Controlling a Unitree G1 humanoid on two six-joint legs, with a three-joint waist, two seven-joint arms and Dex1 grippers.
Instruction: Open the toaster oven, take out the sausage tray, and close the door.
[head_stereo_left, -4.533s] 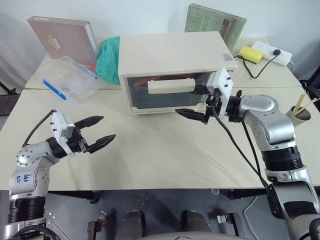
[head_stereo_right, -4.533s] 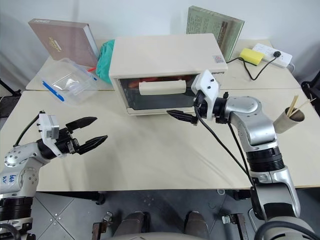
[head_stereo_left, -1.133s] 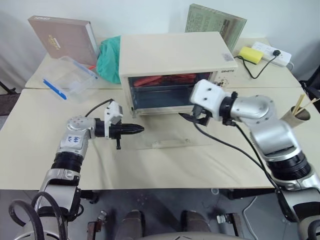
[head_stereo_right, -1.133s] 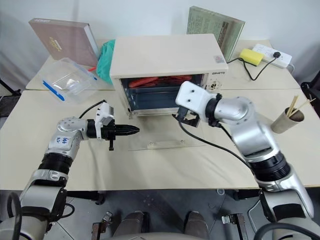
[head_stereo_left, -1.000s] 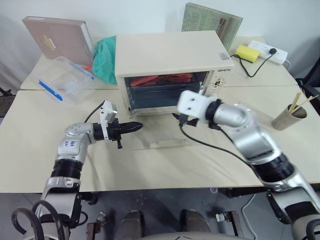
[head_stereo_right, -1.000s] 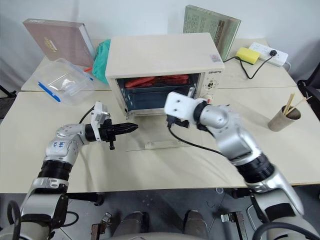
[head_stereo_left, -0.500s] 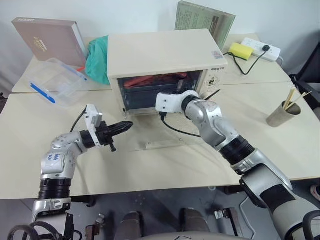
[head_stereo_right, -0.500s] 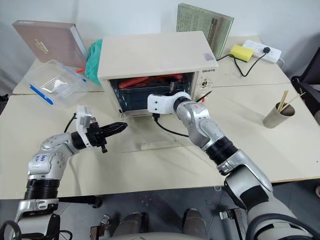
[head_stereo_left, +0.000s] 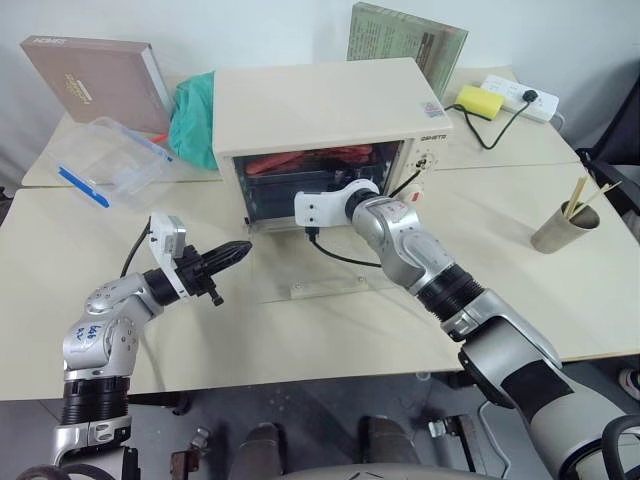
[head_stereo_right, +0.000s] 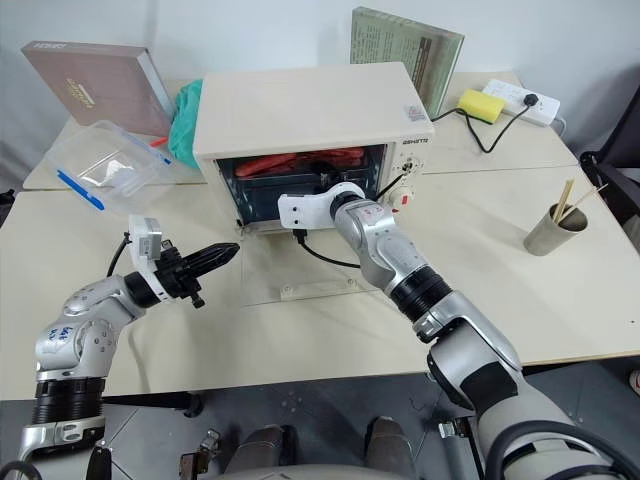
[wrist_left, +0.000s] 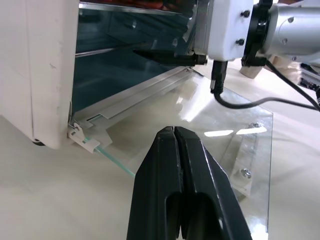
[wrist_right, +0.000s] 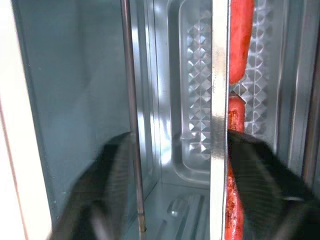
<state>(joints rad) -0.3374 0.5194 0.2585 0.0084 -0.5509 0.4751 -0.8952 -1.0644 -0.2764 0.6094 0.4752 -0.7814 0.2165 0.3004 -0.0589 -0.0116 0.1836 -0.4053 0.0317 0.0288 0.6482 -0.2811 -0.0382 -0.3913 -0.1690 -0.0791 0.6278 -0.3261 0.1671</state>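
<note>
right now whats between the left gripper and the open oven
The door, folded down flat on the table. In the left wrist view its glass lies between the shut left gripper and the toaster oven mouth.

Cream-white boxy toaster oven (head_stereo_left: 330, 105) at 12 o'clock on worktop, cavity open. Glass door (head_stereo_left: 315, 265) folded down flat toward 6 o'clock, cream handle bar (head_stereo_left: 328, 286) at its outer edge. Silver ridged sausage tray (wrist_right: 200, 100) inside upper cavity, red-orange sausages (head_stereo_left: 300, 158) lying on it.
</note>
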